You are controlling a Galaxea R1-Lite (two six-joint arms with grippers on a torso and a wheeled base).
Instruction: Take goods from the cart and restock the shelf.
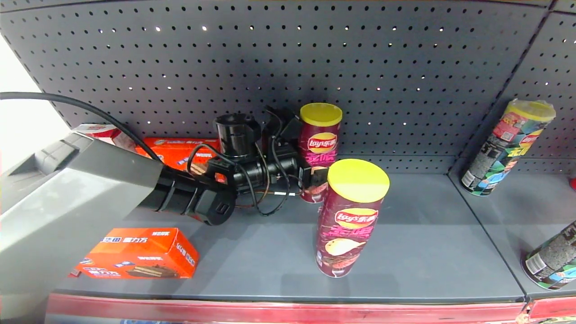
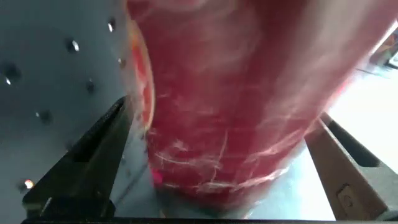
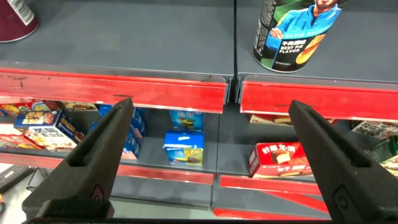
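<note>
Rear chip can (image 1: 320,144) stands upright at the shelf (image 1: 427,234) back, long axis vertical; left tool (image 1: 313,179) is open around its lower body from the robot's left; right tool (image 3: 211,155) gapes wide, farther off.

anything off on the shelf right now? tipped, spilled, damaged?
Nothing stands out. Front purple can and rear purple can, at the left tool, stand upright; orange box lies flat. Back-right can looks slanted, probably camera perspective.

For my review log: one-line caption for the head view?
Left gripper is open around the rear maroon yellow-lidded crisp can upright on the grey shelf.
</note>
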